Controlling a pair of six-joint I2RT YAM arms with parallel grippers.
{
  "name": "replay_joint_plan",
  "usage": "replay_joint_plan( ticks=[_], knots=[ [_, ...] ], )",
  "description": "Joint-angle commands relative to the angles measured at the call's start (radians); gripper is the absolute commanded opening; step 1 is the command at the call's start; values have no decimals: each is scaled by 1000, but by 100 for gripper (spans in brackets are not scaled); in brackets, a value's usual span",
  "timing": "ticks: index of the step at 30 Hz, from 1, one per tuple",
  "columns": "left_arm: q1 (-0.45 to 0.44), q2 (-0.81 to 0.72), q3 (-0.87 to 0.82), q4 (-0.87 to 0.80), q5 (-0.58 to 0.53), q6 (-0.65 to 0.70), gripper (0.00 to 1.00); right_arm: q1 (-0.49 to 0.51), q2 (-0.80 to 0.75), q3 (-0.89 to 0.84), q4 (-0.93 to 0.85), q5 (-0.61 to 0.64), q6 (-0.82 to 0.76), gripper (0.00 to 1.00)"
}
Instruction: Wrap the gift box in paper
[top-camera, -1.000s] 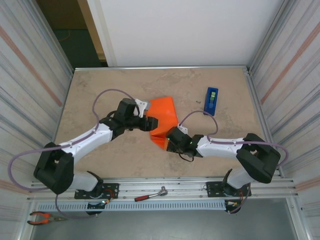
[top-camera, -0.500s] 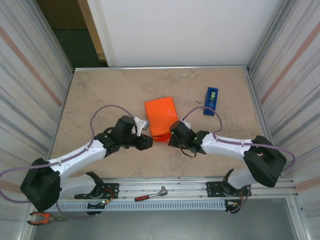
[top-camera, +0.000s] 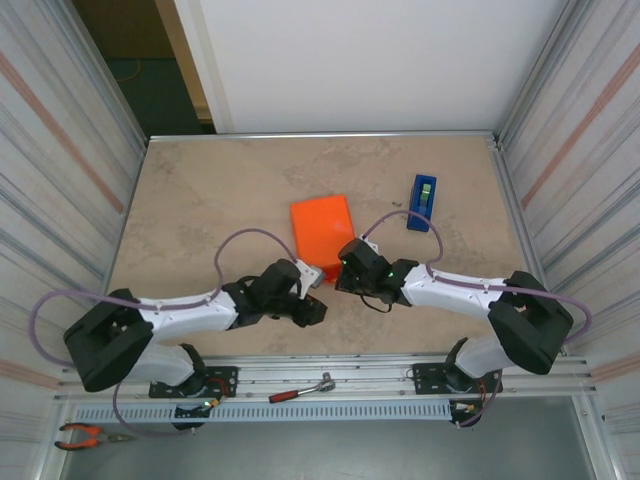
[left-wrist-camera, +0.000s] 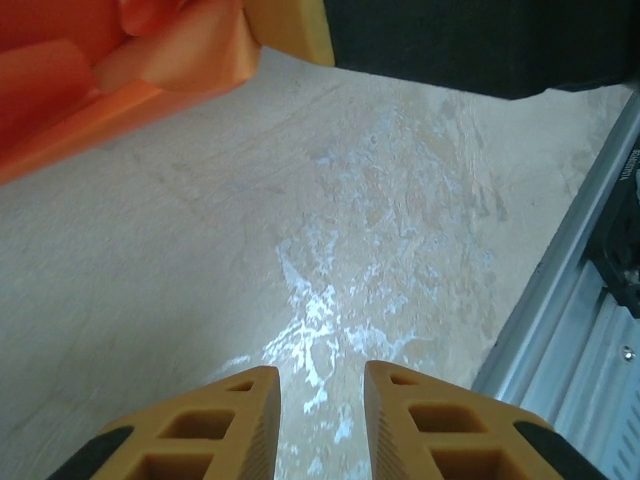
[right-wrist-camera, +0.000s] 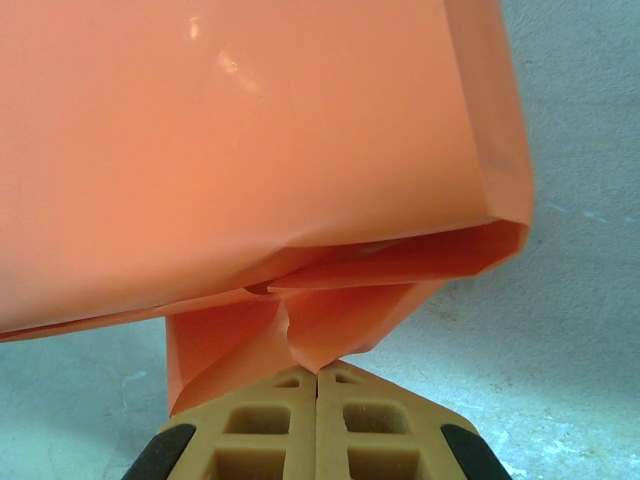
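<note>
The right gripper (right-wrist-camera: 318, 382) has its two yellow fingers pressed flat together. Their tips touch the lower point of a creased triangular end flap of the paper (right-wrist-camera: 250, 150), and it cannot be told whether a sliver of paper is nipped between them. Beyond the tips, toward 12 o'clock in the right wrist view, the bright orange sheet is folded into a flat rectangular parcel. Its near end is loose and gapes a little toward 3 o'clock. The gift box is judged to lie inside this parcel, under the paper. Seen from above, the parcel lies near the middle of the table (top-camera: 200, 190), with the right gripper at its 5 o'clock corner. The left gripper (left-wrist-camera: 320, 395) sits low over the table near the parcel's 6 o'clock edge. Its fingers are parted, with bare tabletop between them and nothing gripped. A blue tape dispenser (top-camera: 422, 202) stands well apart, at 2 o'clock from the parcel. The step in hand appears to be closing the near end. To do it well, the flap should be pushed snug against the box end toward 12 o'clock. The other gripper should hold the parcel down so it neither slides nor springs open. The crease should be sharp before any tape goes on.
</note>
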Motion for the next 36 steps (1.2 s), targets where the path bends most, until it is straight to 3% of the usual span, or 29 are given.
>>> replay_joint_plan(
  ticks=[1,7,13,16,19,24,29,36],
  knots=[
    [-34,66,5,127,-64,-16,29,-6,-14,25,-8,-4,-13,0],
    [-60,193,15,255,-222,-66,30,-7,-23,9,-2,-4,-7,0],
    [-56,255,70,267,-389,-78,32,-6,-39,-11,1,-10,2,0],
    [-35,284,94,282,-427,-108,32,-10,-61,-26,-5,-13,10,21],
    [-27,285,101,286,-477,-125,32,-23,-128,-61,-14,-5,23,34],
    [-11,259,105,274,-497,-120,34,-84,-252,-168,-20,3,64,40],
    [5,239,102,267,-492,-115,34,-111,-269,-247,39,-18,67,34],
    [14,222,109,249,-487,-112,34,-76,-136,-279,244,-45,43,2]
  ],
)
